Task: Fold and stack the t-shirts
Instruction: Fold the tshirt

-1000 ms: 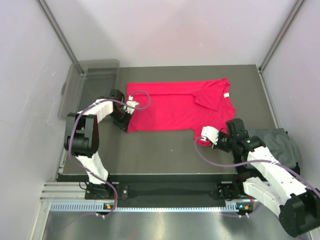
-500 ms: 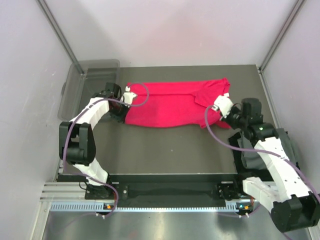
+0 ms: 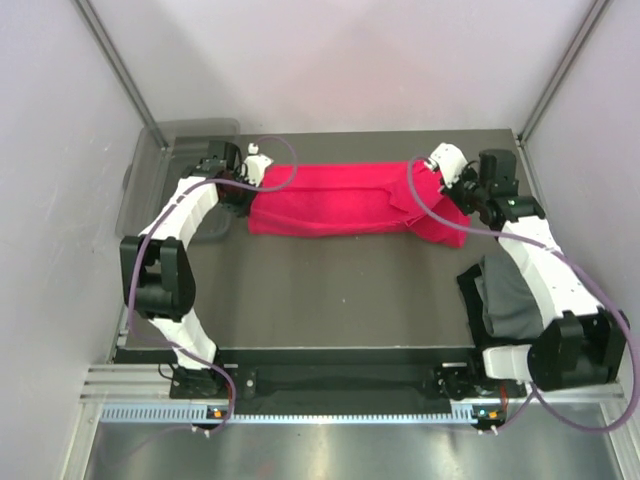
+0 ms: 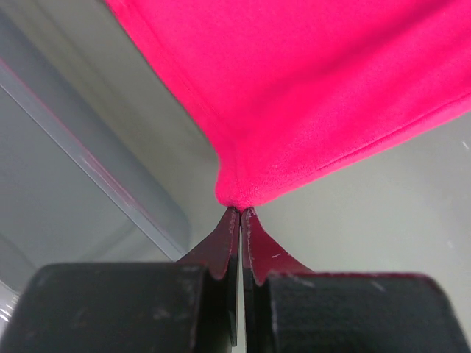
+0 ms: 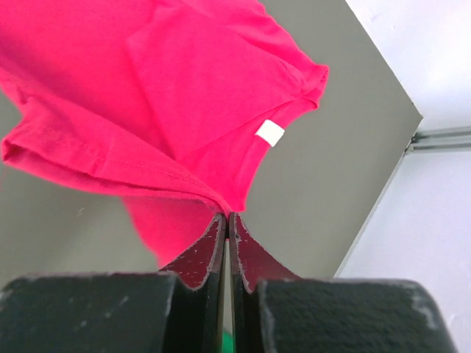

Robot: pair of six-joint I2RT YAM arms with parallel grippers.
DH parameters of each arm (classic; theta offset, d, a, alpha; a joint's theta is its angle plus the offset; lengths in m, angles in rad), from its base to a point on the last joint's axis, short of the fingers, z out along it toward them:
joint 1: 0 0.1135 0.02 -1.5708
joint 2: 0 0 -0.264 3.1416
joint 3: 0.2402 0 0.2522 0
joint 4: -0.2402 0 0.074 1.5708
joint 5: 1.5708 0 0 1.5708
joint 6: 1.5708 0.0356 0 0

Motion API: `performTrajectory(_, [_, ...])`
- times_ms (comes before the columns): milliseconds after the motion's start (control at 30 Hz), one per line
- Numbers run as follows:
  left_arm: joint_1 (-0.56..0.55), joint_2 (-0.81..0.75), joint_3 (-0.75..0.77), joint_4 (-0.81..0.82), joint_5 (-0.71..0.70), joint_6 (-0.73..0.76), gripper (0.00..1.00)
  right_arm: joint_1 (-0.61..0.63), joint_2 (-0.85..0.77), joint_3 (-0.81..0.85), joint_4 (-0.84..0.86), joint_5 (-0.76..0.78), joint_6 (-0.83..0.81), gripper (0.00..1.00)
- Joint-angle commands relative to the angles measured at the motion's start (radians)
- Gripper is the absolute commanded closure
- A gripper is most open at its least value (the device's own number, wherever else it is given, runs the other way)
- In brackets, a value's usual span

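Observation:
The bright red t-shirt (image 3: 345, 200) lies folded lengthwise into a long band across the back of the table. My left gripper (image 3: 250, 190) is shut on its left corner (image 4: 239, 193); the cloth bunches right at the closed fingertips. At the right end, my right gripper (image 3: 455, 200) is shut on the shirt's shoulder (image 5: 221, 202), with the white tag (image 5: 270, 132) and the neckline just beyond. A dark grey t-shirt (image 3: 515, 295) sits at the table's right edge, under the right arm.
A clear plastic bin (image 3: 165, 175) stands at the back left, close to the left arm, and its rim (image 4: 96, 176) shows in the left wrist view. Grey walls and metal posts (image 3: 560, 70) enclose the table.
Both grippers have carried the near edge of the red shirt toward the back, folding it over itself into a narrower band. The right arm swung off the dark shirt toward the back right.

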Motion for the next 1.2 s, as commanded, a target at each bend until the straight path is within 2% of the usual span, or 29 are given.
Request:
performTrajectory(0, [0.005, 0.083, 0.096, 0.049, -0.028, -0.014, 1.0, -0.018, 0.116, 0.104, 0.077, 0.025, 0.0, 1.0])
performTrajectory(367, [0.007, 0.365, 0.387, 0.089, -0.072, -0.063, 1.0, -0.026, 0.557, 0.481, 0.075, 0.051, -0.024, 1.0])
performTrajectory(567, [0.007, 0.454, 0.501, 0.11, -0.08, -0.09, 1.0, -0.024, 0.764, 0.725, 0.011, 0.068, -0.07, 1.0])
performTrajectory(700, [0.005, 0.471, 0.512, 0.159, -0.088, -0.107, 1.0, -0.024, 0.835, 0.817, -0.008, 0.082, -0.079, 1.0])
performTrajectory(1167, [0.02, 0.462, 0.468, 0.152, -0.148, -0.109, 1.0, -0.023, 0.941, 0.905, 0.012, 0.102, -0.072, 1.0])
